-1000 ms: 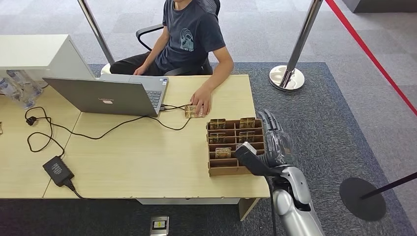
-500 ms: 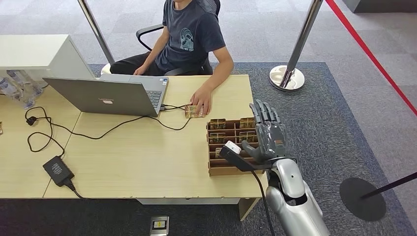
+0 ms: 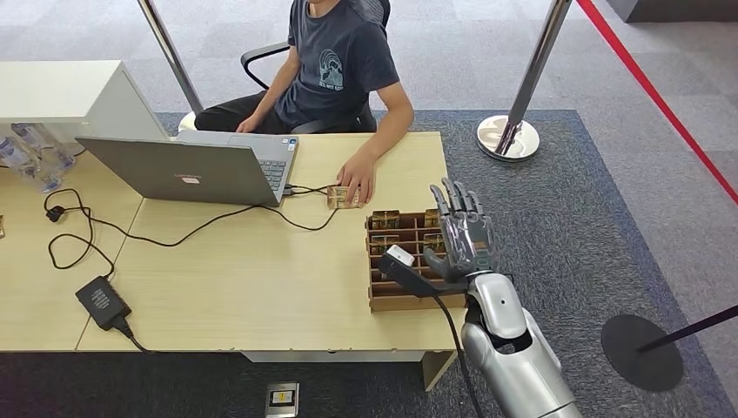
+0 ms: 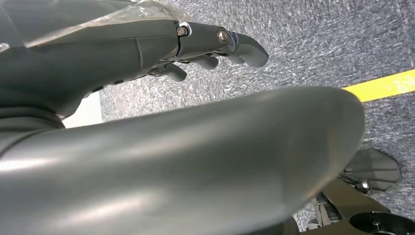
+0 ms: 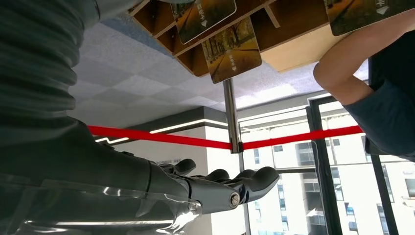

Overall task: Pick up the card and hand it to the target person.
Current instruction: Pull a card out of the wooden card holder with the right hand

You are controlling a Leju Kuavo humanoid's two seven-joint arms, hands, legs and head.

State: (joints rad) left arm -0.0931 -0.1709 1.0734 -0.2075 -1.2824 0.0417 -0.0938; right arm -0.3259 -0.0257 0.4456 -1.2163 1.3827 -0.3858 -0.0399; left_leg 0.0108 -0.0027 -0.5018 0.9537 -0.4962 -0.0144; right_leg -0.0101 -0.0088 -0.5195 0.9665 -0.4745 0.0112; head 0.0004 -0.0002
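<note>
Grey carpet, stanchions and a red barrier tape surround a pale wooden desk (image 3: 252,287) carrying a laptop (image 3: 187,170), trailing cables and a power adapter (image 3: 103,302). Item: brown compartmented card rack (image 3: 402,300) at the desk's near right corner, holding several cards (image 3: 385,219) upright in its slots. Item: right hand (image 3: 463,237), raised over the rack's right side, fingers (image 3: 452,202) spread apart and straight, holding nothing; the rear slots lie just beneath the fingertips, the nearer slots beneath the palm and thumb. Item: left hand (image 4: 215,41), hanging over the carpet, fingers loosely extended and empty. Item: seated person (image 3: 335,61) beyond the fingertips, across the desk, one hand resting on a card (image 3: 341,198) lying flat near the laptop. Risk assessment: the slots are narrow and the cards stand close together, so broad fingers could likely catch two cards, or nudge the light rack off the desk edge it sits against; a thin card pinched at its top edge might also slip during the reach toward the person.
</note>
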